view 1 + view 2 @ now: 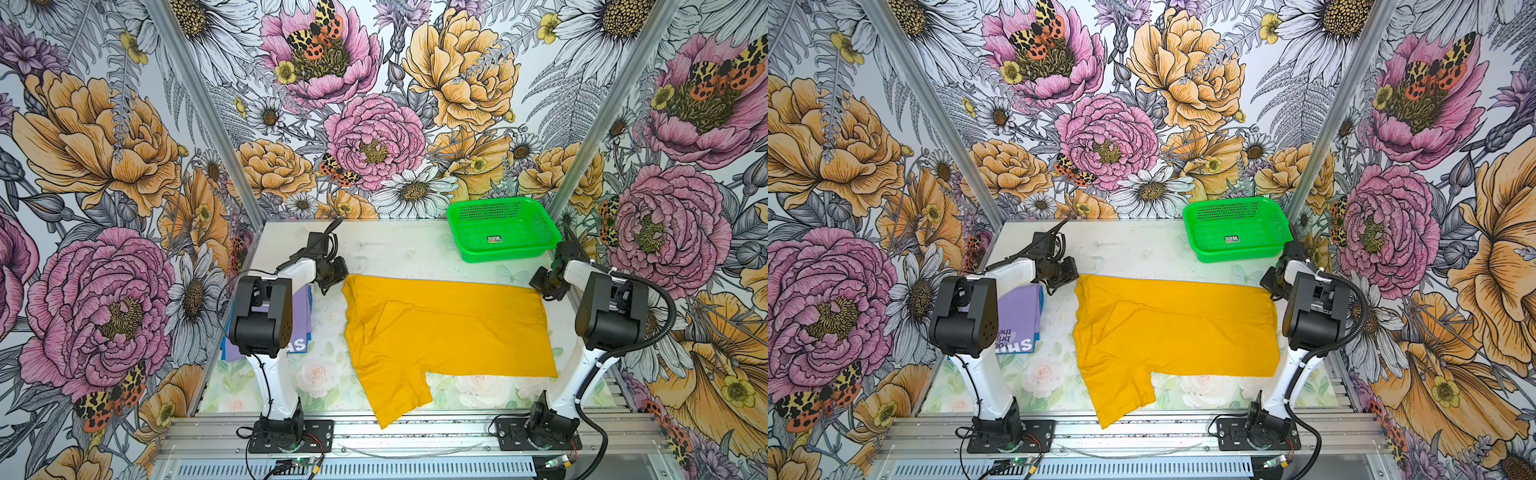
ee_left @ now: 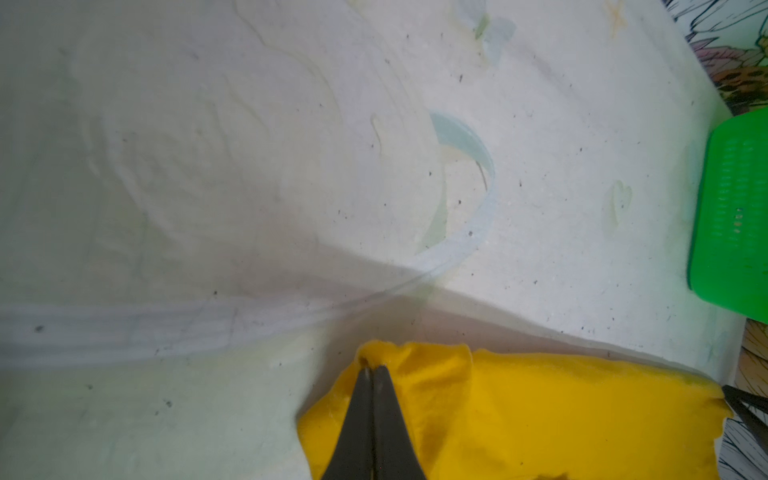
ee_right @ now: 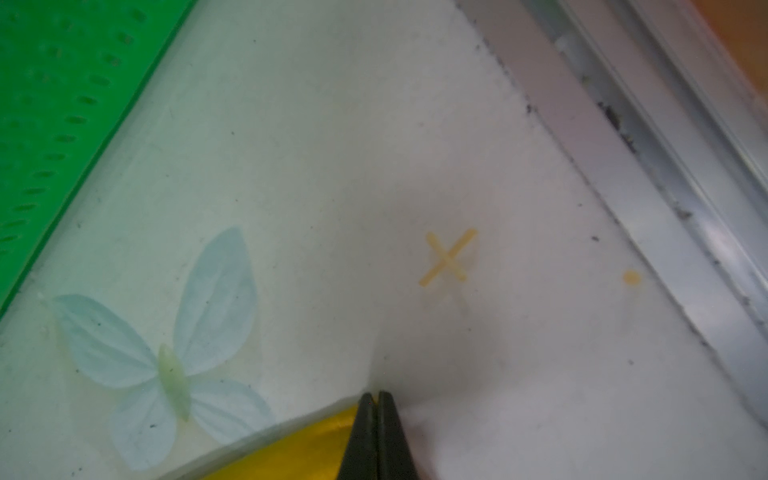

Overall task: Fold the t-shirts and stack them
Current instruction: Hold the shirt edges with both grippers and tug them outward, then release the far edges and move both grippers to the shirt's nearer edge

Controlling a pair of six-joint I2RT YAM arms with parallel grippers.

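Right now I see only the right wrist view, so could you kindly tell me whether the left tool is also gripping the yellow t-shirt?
Observer: Yes, the left tool is shut on the yellow t-shirt at its other far corner.
Operator: Thank you. How does the rest lie?
Observer: Spread across the table, one sleeve reaching over the front edge.
Operator: Anything else nearby?
Observer: A lavender t-shirt lies left of it, partly hidden by the left arm.

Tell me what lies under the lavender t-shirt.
A narrow blue cloth edge shows from beneath the lavender t-shirt in both top views. The rest of it is covered by the lavender cloth and the left arm.
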